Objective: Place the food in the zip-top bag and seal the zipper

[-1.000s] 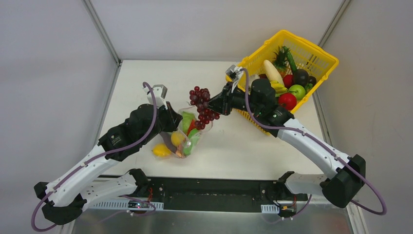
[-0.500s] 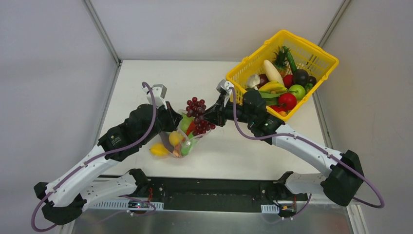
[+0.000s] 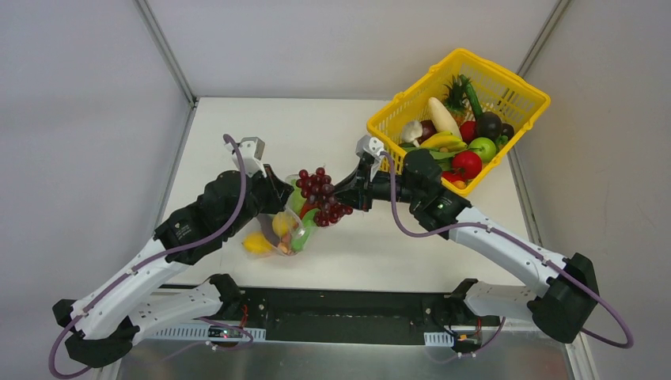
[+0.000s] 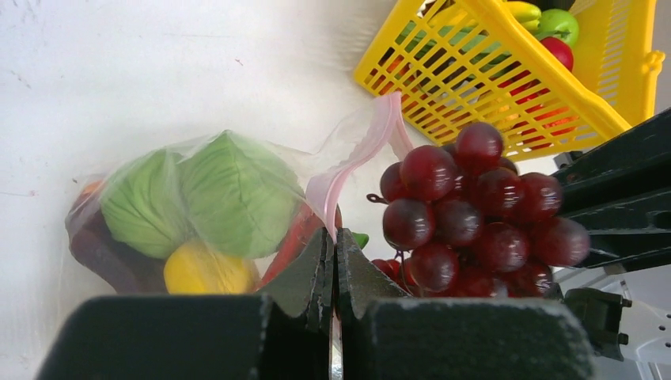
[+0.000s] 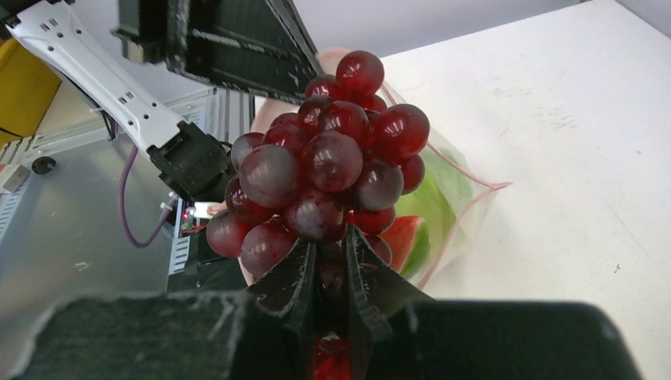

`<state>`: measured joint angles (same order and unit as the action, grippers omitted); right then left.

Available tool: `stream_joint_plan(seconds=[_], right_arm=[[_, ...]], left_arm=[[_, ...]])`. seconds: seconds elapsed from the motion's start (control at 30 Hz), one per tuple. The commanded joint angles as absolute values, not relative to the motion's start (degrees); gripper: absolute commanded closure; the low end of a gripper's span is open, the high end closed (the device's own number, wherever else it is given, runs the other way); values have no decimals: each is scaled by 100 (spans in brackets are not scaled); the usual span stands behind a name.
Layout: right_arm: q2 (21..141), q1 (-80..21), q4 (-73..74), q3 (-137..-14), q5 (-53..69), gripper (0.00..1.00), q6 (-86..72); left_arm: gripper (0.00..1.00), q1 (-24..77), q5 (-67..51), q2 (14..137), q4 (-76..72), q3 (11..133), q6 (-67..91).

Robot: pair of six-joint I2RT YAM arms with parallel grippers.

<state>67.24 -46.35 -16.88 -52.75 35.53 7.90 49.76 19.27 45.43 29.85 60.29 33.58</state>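
My right gripper [image 5: 328, 257] is clamped on the grape bunch [image 5: 324, 174], poised at the mouth of the zip-top bag [image 4: 198, 198] (mouth facing the grapes) — the bag lies just to its left. My left gripper [image 4: 333, 257] is pinched shut on the zipper [image 4: 356, 158] lip.

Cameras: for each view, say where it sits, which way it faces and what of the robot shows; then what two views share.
Top external: above and behind, looking down on the table; left arm and right arm whole, bases at bottom.
Left wrist: on the left wrist, facing the basket; left gripper shut on the bag.
Right wrist: on the right wrist, facing the left arm; right gripper shut on the grapes.
Shared: both wrist views show grapes and bag.
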Motion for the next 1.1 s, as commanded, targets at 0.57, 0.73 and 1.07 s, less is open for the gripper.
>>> stream_joint_plan(seconds=[0.57,0.73,1.07], right_arm=[[7055,-4726,83,-6272,4102,96,1768],[7062,-4739,287,-6266,4405,96,1967],[7557,-4755,911,-6836,2666,94,1636]], left_arm=[[100,4916,1975,4561,2575,6297,3419],[100,4916,1944,4657,2603,6338,3426],[100,4921,1758,4779,2558,6400,3378]])
